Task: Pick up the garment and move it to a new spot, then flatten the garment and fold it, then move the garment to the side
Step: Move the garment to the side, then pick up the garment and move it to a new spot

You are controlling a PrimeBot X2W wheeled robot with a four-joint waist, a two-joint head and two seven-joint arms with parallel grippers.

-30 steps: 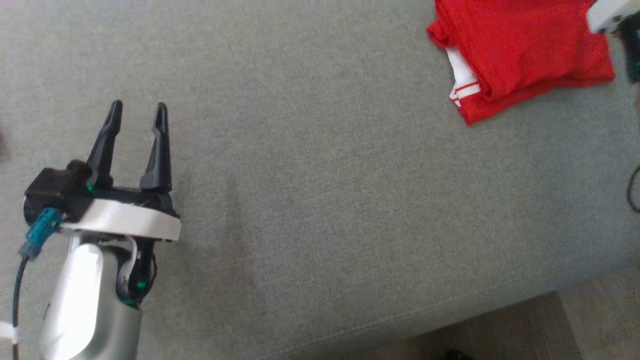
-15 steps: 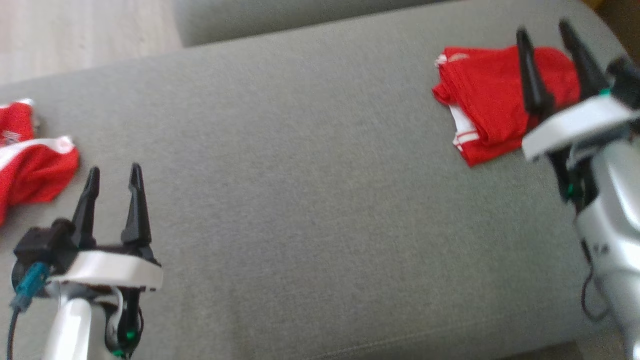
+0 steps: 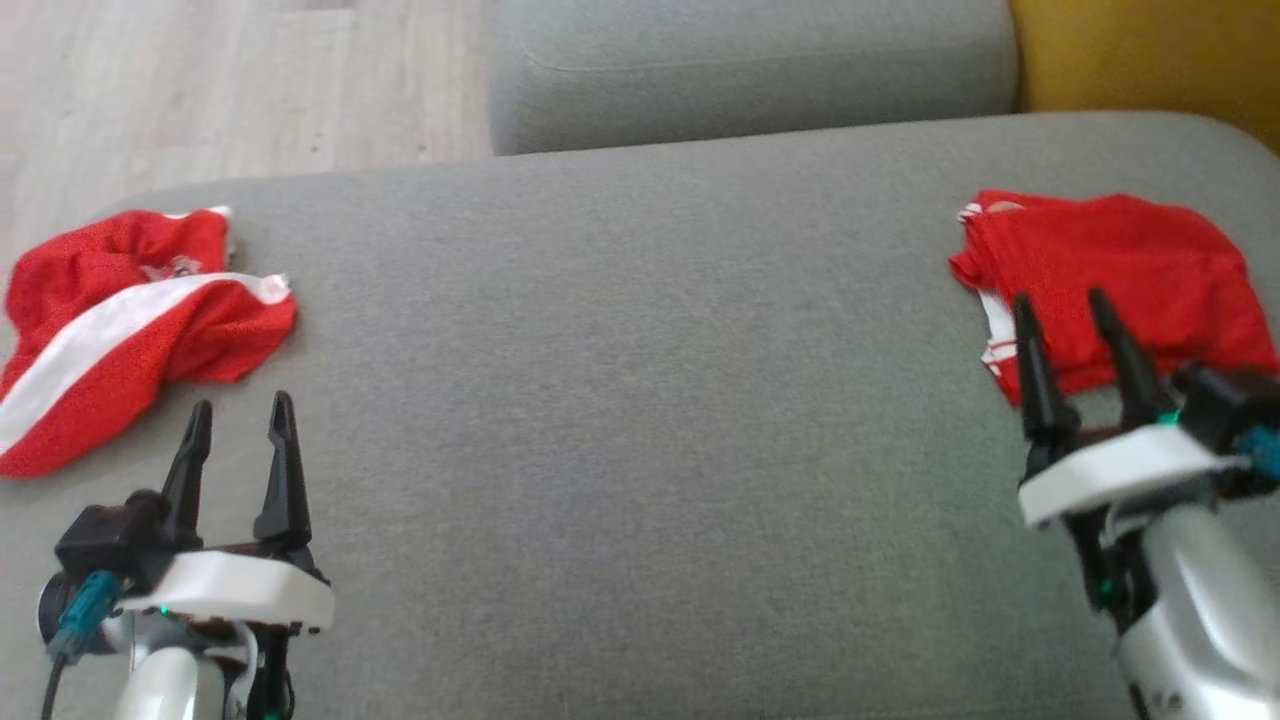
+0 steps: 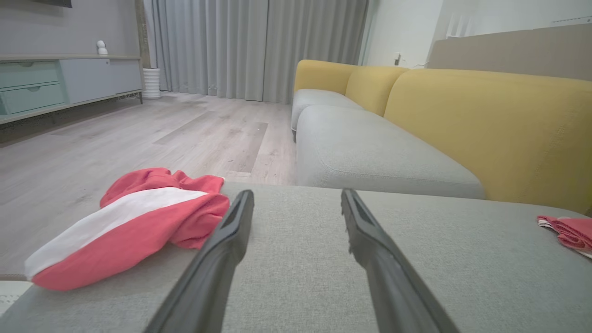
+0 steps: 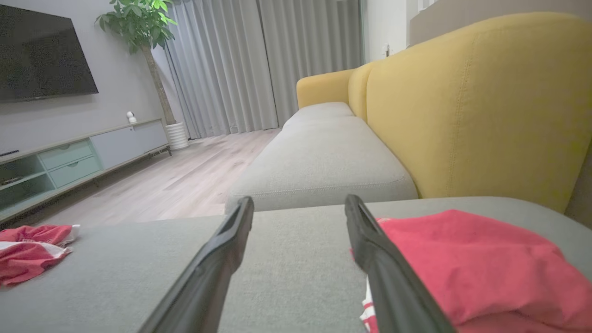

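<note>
Head view, tilted upward since half a second ago, now takes in the grey cushion up to its far edge. A folded red garment lies at its right end and a crumpled red-and-white garment at its left edge, well apart. The right gripper, fingers spread and empty, hovers at the folded garment's near edge, its tips drawn back from the far edge they covered earlier. The left gripper, fingers likewise spread, hangs near the crumpled garment, holding nothing. Wood floor lies beyond.
</note>
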